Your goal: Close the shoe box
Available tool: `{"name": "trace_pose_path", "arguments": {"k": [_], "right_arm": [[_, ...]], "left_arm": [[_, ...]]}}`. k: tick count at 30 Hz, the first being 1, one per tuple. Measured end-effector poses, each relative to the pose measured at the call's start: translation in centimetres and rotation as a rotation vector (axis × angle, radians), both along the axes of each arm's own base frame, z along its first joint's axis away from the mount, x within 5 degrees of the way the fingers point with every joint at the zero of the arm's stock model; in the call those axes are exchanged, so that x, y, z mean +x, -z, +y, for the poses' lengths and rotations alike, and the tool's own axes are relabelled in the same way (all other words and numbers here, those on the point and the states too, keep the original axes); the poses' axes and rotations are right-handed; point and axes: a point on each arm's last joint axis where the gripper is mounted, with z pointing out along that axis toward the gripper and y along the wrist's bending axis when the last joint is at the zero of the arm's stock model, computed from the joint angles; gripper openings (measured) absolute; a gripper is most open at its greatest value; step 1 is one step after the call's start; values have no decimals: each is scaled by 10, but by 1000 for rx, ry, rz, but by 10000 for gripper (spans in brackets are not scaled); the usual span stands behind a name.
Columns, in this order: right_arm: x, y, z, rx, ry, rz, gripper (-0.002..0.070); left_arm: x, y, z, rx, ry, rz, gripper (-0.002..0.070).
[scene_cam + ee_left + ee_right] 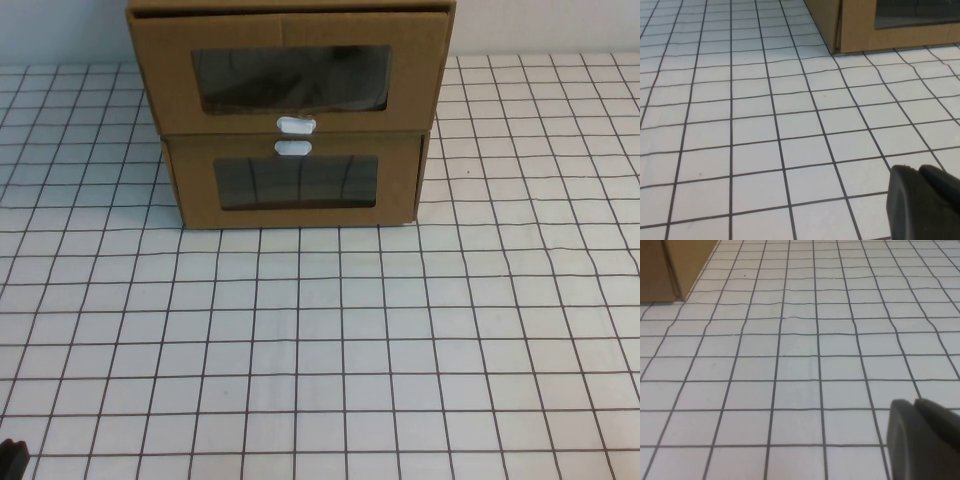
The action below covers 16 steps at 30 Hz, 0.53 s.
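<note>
The shoe box (290,75) is the upper of two stacked brown cardboard drawer boxes at the back of the table. It has a clear window and a white pull tab (296,125) on its lower edge. Its front stands out forward over the box below, with a dark gap along its top. My left gripper (917,169) is shut and empty, low over the table at the near left, far from the boxes; a bit of it shows in the high view (10,460). My right gripper (914,402) is shut and empty over the near right of the table, out of the high view.
The lower box (295,180) has its white tab (293,147) on its upper edge; its corners show in the left wrist view (880,30) and the right wrist view (665,270). A white grid-lined tabletop (330,340) spreads in front of the boxes.
</note>
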Motion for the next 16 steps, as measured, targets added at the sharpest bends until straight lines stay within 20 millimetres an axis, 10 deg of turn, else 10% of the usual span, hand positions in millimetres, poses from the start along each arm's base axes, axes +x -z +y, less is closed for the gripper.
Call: {"name": "trace_pose_path", "arguments": {"k": [16], "right_arm": [[0, 0, 1, -6, 32, -2, -13]], "left_arm": [[0, 0, 0, 0, 0, 0, -2]]}}
